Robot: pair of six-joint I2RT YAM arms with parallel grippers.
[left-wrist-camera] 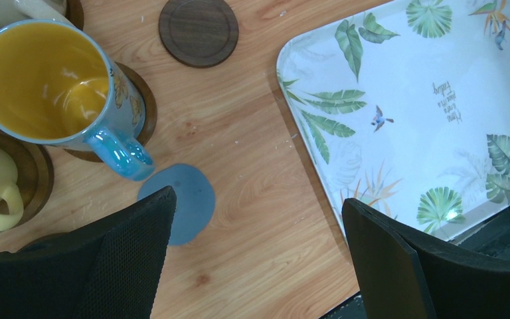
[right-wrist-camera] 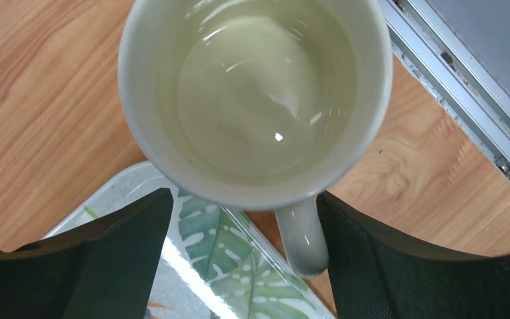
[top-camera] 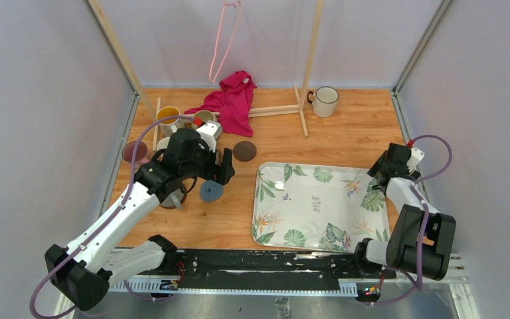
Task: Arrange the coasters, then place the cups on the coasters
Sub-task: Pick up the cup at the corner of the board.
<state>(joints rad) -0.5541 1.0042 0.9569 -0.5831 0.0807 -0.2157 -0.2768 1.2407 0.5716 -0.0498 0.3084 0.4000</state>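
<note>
Wood table (top-camera: 345, 126) underneath. R gripper (right-wrist-camera: 244, 199) jaws spread, flanking cream mug (right-wrist-camera: 252, 93) at its handle; contact unclear, mug base hidden, leaf-print tray (right-wrist-camera: 206, 266) corner below. L gripper (left-wrist-camera: 259, 201) gaped wide, empty, over grey-blue coaster (left-wrist-camera: 189, 193), near edge hidden by finger. Blue mug (left-wrist-camera: 40, 80) sat on brown coaster (left-wrist-camera: 147, 113), mostly covered.

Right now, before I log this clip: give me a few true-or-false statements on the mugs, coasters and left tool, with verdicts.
1. The blue mug stands on a brown coaster. True.
2. The grey-blue coaster carries a mug. False: it lies bare beside the blue mug.
3. The white mug at the back sits on a coaster. False: it stands straight on the table.
4. The left tool is open and holds nothing. True.
</note>
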